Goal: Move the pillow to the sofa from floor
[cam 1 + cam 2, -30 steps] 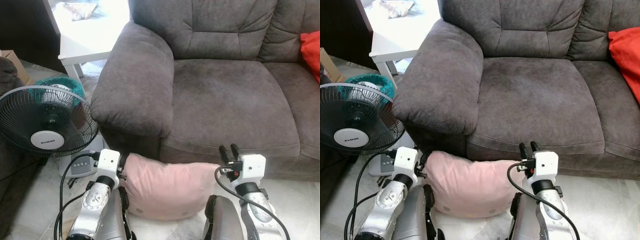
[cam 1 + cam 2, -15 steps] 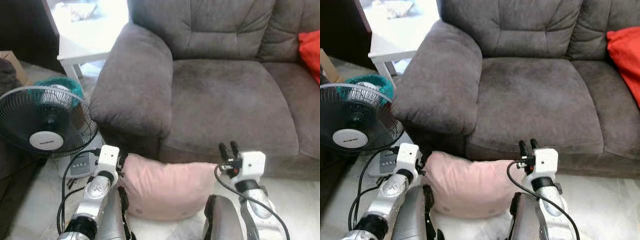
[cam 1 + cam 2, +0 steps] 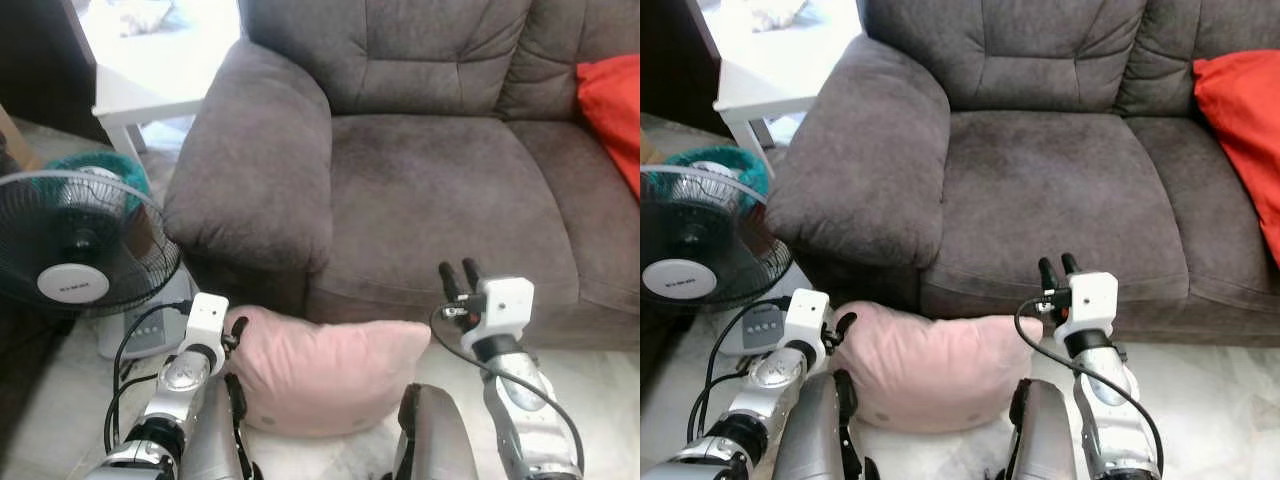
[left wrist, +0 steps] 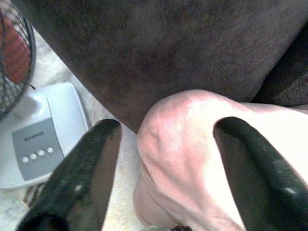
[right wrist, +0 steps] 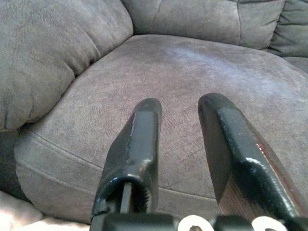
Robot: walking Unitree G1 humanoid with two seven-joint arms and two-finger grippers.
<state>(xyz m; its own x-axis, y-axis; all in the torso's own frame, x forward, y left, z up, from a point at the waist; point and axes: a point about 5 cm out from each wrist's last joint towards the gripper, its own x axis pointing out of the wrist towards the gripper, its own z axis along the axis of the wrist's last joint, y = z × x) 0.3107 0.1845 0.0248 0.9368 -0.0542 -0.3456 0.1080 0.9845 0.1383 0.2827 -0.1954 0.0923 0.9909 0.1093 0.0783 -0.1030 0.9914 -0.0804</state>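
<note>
A grey sofa (image 3: pixel 440 190) fills the far side, a red cushion (image 3: pixel 612 110) at its right end and a standing fan (image 3: pixel 75 245) on the left. The pink pillow (image 3: pixel 325 375) lies on the pale floor (image 3: pixel 1200 400) against the sofa's base. The left end effector (image 4: pixel 166 159), fingers spread, straddles the pillow's left corner, seemingly touching it. The right end effector (image 5: pixel 180 144) hovers parted before the seat.

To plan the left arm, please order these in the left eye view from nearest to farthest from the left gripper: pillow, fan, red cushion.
From the left gripper:
1. Pillow, at its fingers, on the floor.
2. Fan, to its left.
3. Red cushion, far right on the sofa.
</note>
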